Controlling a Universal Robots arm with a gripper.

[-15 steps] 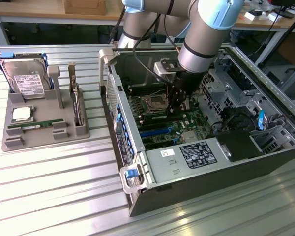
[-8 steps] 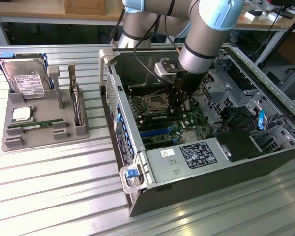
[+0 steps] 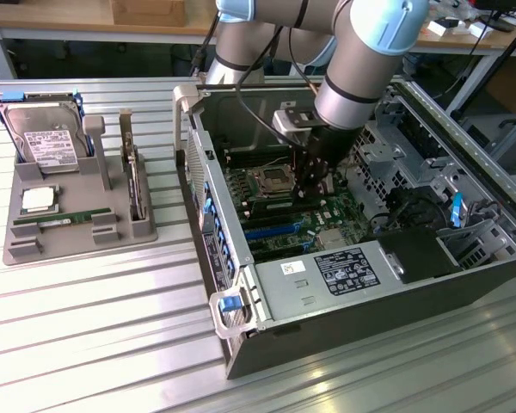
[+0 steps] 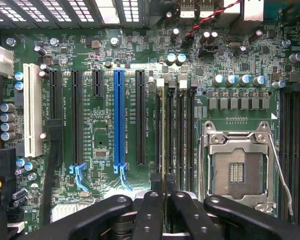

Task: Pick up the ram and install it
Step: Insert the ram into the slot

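Note:
My gripper [image 4: 163,197] is shut on the ram [image 4: 163,135], which I see edge-on as a thin strip between the black fingers [image 4: 151,210]. The strip runs along the bank of black memory slots [image 4: 181,135], over the slot farthest from the empty CPU socket [image 4: 238,167]. Whether it is seated in the slot I cannot tell. In the exterior view the gripper [image 3: 314,185] reaches down inside the open computer case [image 3: 241,284], just over the motherboard [image 3: 284,219].
At the exterior view's left a grey tray [image 3: 77,237] holds a hard drive [image 3: 43,138], a square CPU chip [image 3: 38,200], a long green stick [image 3: 56,220] and an upright card [image 3: 136,185]. Expansion slots, one blue [image 4: 119,120], lie beside the memory slots. Case walls and drive cages [image 3: 413,155] surround the arm.

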